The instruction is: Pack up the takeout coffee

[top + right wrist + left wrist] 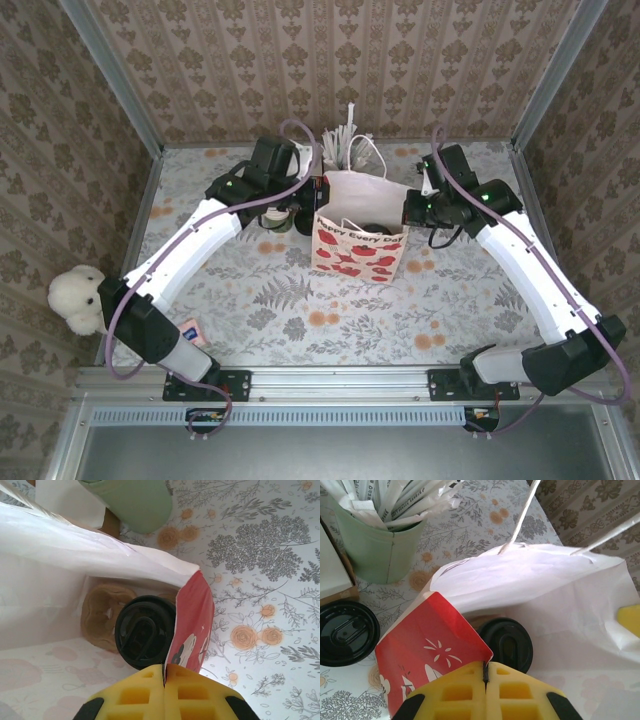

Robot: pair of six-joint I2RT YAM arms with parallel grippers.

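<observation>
The takeout coffee (507, 642) (142, 632), a cup under a round black lid, stands inside the open white paper bag (355, 255) printed with red pictures. From above its lid (372, 228) shows through the bag's mouth. It rests on a brown cardboard carrier (100, 610) at the bag's bottom. My left gripper (485, 666) is shut on the bag's left rim, pinching the red-printed paper. At the opposite side, my right gripper (164, 667) is shut on the right rim. The two hold the bag's mouth apart.
A pale mint cup of white wrapped straws (377, 550) (345, 140) stands just behind the bag. Another black-lidded cup (342, 632) (272, 220) sits on the table left of the bag. A white plush toy (78, 298) lies at the table's left edge.
</observation>
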